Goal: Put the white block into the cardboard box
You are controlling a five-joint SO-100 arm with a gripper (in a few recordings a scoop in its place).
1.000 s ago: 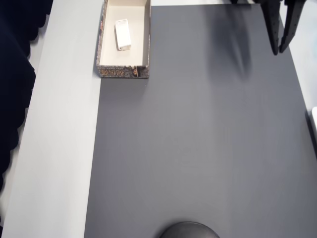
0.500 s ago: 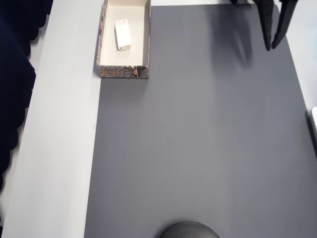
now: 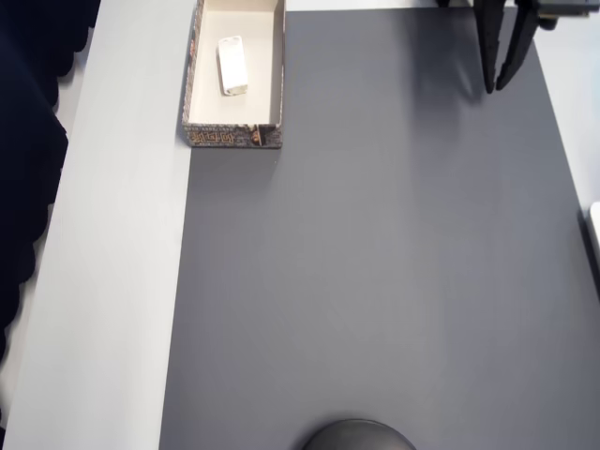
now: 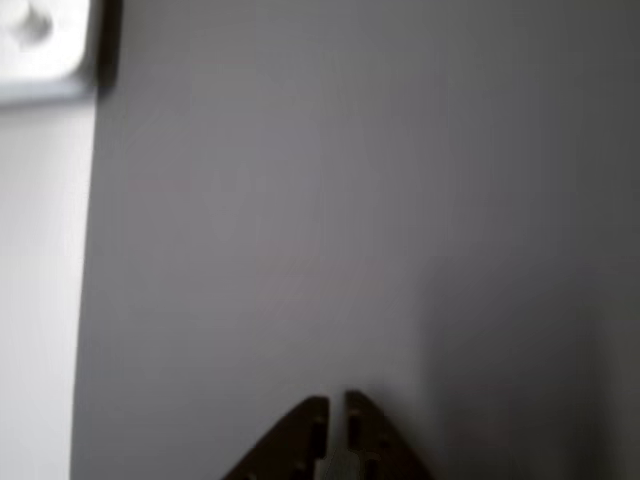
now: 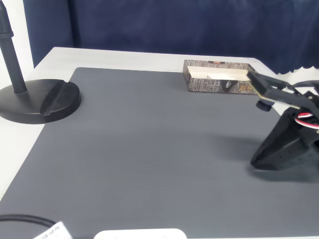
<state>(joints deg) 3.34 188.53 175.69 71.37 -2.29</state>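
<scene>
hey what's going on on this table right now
The white block already lies inside the cardboard box at the mat's far corner in the overhead view. The gripper is off on the other side of the grey mat, well away from the box, with its fingers nearly together and nothing between them. A black stand base sits at the mat's edge.

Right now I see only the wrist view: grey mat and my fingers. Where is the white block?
Observer: In the overhead view, the white block lies inside the cardboard box.
Operator: Where is that box from my fingers?
Observer: In the overhead view the box is top left. Your fingers are top right, well apart from it.
Operator: Is anything else on the table?
Observer: A black stand base, at the left in the fixed view.
</scene>
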